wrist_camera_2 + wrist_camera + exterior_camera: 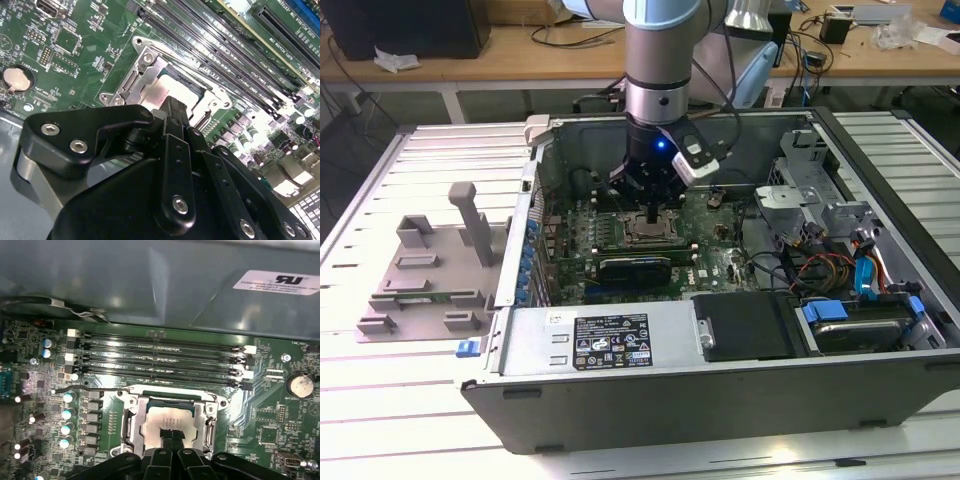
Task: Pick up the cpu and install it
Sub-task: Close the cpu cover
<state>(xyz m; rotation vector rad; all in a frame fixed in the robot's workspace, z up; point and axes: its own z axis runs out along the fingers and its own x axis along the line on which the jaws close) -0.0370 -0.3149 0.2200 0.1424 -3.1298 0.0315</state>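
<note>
The gripper hangs straight over the socket, its black fingers drawn together into one narrow tip. That tip sits on or just above the middle of the cpu; I cannot tell whether it touches. The cpu lies flat inside the socket, silver top up, with the metal rim all round it, directly under the fingers in both wrist views.

In the first wrist view, a thin wire lever lies just beside the socket, a row of long memory slots runs beyond it, and a coin battery sits off to one side.

In the exterior view the socket lies mid-board in the open computer case. A grey tray with upright posts rests well apart from the socket, outside the case, on the slatted table.
</note>
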